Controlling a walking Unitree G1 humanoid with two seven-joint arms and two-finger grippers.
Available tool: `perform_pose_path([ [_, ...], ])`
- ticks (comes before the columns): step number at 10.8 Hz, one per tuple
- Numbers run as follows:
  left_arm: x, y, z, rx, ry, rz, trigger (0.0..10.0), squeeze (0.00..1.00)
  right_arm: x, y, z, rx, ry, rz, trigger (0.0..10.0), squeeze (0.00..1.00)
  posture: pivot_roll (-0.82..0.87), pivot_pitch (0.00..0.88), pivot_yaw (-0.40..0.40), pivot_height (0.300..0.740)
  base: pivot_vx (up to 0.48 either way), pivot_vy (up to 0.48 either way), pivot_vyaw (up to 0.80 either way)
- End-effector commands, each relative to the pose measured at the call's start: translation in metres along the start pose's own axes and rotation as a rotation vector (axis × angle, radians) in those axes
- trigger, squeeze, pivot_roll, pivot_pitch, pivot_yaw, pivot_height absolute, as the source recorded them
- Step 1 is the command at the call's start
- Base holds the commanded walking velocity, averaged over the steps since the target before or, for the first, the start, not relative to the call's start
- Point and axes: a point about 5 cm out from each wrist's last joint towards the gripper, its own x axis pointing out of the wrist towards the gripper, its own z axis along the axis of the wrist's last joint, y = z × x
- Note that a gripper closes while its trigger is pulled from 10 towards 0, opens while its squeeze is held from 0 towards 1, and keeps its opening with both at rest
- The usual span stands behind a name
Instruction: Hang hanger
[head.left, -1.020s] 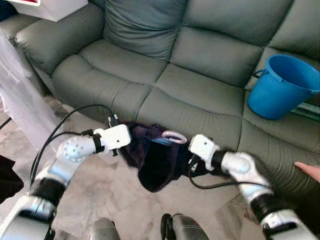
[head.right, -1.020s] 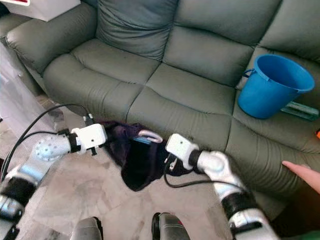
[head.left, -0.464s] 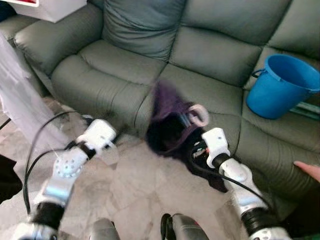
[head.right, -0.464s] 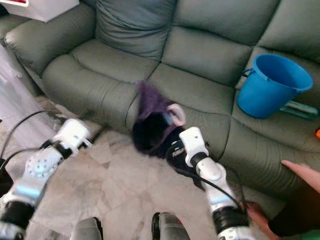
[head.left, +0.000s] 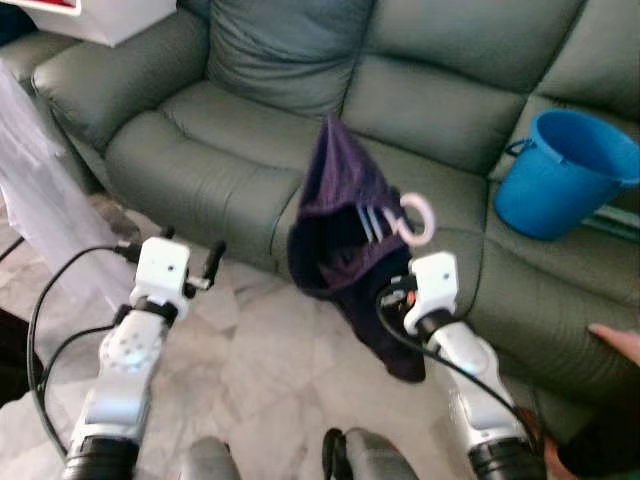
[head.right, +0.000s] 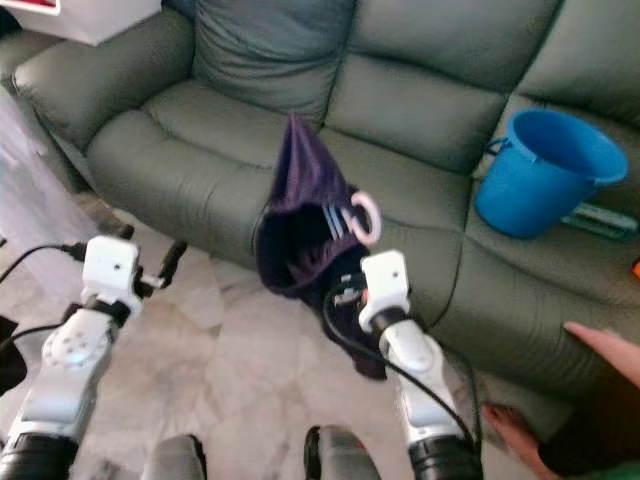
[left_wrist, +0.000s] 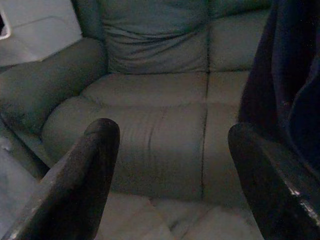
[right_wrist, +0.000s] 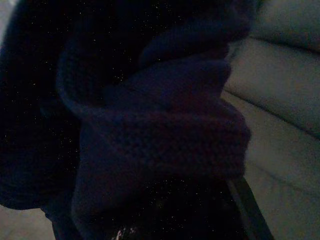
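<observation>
Grey-green sofa (head.left: 250, 150) cushions fill the background above a marble floor. At left, the left gripper (head.left: 192, 272) hovers with fingers spread wide, holding nothing. At centre, the right gripper (head.right: 350, 290) lifts a dark purple garment (head.left: 340, 220) bunched on a pink-hooked hanger (head.left: 415, 220); its fingers are buried in cloth, so their grip cannot be told. The trailing fabric could slip off or snag. A blue bucket (head.left: 560, 175) sits at right.

A grey-green leather sofa (head.left: 250, 150) spans the room, a loose back cushion (head.left: 285, 50) at its left end. A blue bucket (head.left: 560, 170) sits on its right seat. Pale marble tiles (head.left: 260, 380) cover the floor.
</observation>
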Motion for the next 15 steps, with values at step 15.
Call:
perform_pose_path([
  [15, 0.014, -0.002, 0.022, 0.009, -0.011, 0.129, 10.0, 0.0, 0.011, 0.037, 0.023, -0.005, -0.066, 0.205, 10.0, 0.0, -0.06, 0.116, -0.068, 0.74, 0.0, 0.0, 0.78],
])
